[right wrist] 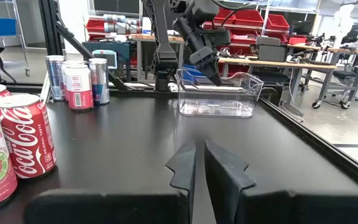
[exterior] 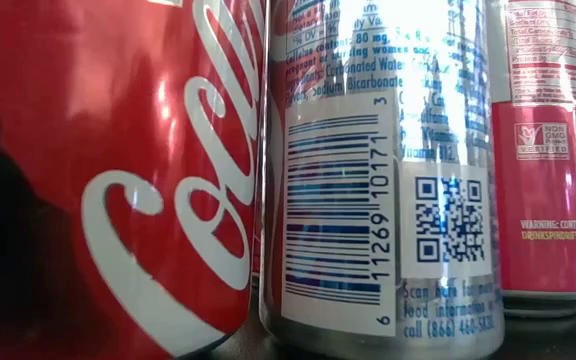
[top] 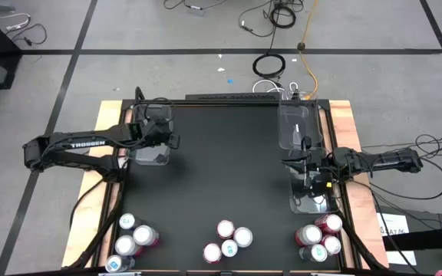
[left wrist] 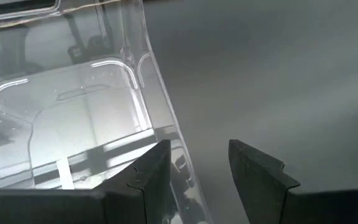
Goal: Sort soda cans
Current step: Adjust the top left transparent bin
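High view | left pincer (top: 172, 141) parted, empty, over clear bin (top: 150, 150) | right pincer (top: 288, 160) closed, empty | soda cans (top: 231, 239) clustered along surface (top: 221, 169) edge

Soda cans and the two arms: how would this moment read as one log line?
soda cans: three clusters, table's near edge, none binned | left gripper: open, empty, at left bin | right gripper: shut, empty, over right bin
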